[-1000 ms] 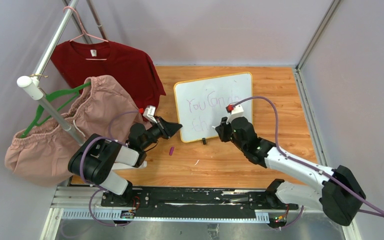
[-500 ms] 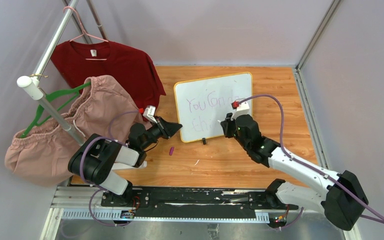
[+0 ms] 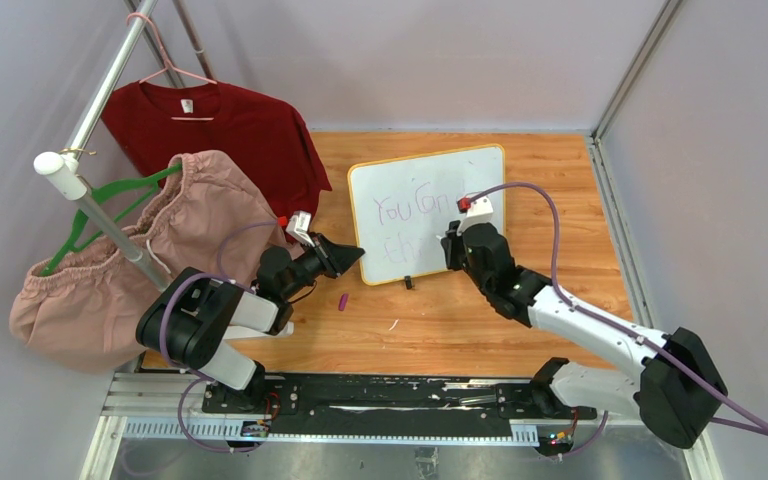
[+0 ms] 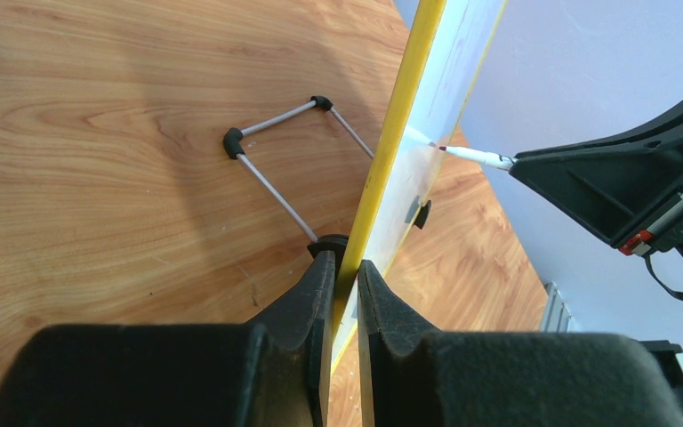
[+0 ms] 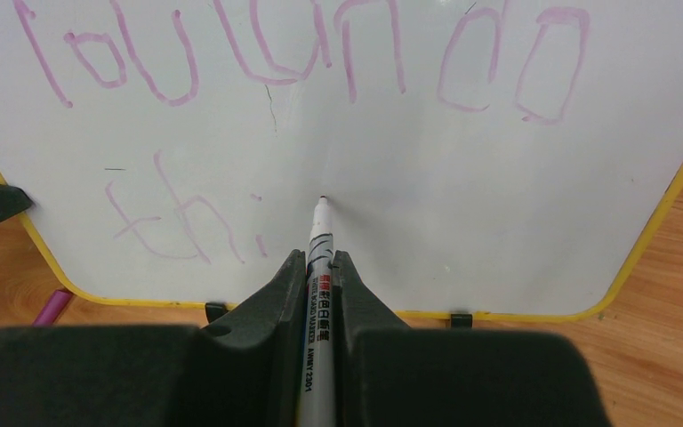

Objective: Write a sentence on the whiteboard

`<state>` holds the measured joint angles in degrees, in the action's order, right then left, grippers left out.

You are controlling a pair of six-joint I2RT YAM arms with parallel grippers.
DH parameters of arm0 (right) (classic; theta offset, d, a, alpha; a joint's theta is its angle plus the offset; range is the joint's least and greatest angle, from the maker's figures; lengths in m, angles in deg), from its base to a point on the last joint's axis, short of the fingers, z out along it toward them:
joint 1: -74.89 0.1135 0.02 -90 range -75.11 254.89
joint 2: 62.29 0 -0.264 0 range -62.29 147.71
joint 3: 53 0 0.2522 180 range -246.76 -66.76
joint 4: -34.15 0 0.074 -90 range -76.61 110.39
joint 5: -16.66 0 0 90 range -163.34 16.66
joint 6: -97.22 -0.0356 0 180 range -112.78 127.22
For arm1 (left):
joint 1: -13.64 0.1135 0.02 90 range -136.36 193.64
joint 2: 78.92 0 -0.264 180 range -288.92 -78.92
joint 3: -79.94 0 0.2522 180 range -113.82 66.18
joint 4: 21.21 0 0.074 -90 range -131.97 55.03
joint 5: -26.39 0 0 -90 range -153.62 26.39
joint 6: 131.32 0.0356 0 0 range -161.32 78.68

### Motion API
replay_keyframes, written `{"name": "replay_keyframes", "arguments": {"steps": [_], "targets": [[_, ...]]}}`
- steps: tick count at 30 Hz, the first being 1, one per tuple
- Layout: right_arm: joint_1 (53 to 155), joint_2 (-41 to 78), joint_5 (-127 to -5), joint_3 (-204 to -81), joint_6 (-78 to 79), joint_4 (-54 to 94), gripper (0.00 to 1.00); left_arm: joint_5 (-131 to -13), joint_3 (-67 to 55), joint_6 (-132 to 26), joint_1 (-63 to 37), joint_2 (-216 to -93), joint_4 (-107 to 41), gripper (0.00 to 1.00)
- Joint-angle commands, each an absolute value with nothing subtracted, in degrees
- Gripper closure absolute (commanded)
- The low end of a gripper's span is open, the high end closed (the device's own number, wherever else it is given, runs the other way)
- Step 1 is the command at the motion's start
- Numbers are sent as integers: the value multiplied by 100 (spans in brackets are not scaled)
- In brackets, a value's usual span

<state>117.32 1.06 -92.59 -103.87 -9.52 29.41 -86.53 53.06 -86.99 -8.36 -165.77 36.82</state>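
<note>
- The right gripper (image 5: 318,260) is clamped on a white marker (image 5: 320,224), whose barrel lies in line with the fingers.
- The marker's long axis runs straight out from the gripper toward the face of the whiteboard (image 5: 480,205). Its dark tip meets the board, or stands just off it.
- The tip sits in the board's lower half, under the top line of the sentence (image 5: 320,62) and just right of the purple "thi" (image 5: 178,222) of the second line.
- Both lines of writing run along the whiteboard's long axis, the top one reading roughly "You can do".
- The left gripper (image 4: 345,271) is pinched on the whiteboard's yellow frame (image 4: 389,156) at its lower left corner, one finger on each face.
- In the top view the whiteboard (image 3: 415,180) stands tilted back on the wooden table (image 3: 560,200), long side across, with a wire prop (image 4: 271,165) behind it.
- A small purple cap (image 3: 343,301) lies on the table just in front of the board's lower left corner.
- A red shirt (image 3: 230,130) and a pink garment (image 3: 160,250) hang well to the left of the board.
</note>
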Motion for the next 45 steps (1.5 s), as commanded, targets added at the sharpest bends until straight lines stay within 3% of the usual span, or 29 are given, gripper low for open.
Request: {"name": "replay_keyframes", "arguments": {"steps": [1, 26, 45], "targets": [[11666, 216, -9439, -10613, -887, 3063, 100, -8638, 5344, -8746, -868, -16503, 4087, 100], [11756, 471, -8806, -10625, -966, 3002, 100, -8633, 5351, -8774, -868, -16515, 4140, 100], [11704, 242, -9178, -10232, -1018, 2732, 100, -8646, 5359, -8766, -872, -16488, 4123, 100]]}}
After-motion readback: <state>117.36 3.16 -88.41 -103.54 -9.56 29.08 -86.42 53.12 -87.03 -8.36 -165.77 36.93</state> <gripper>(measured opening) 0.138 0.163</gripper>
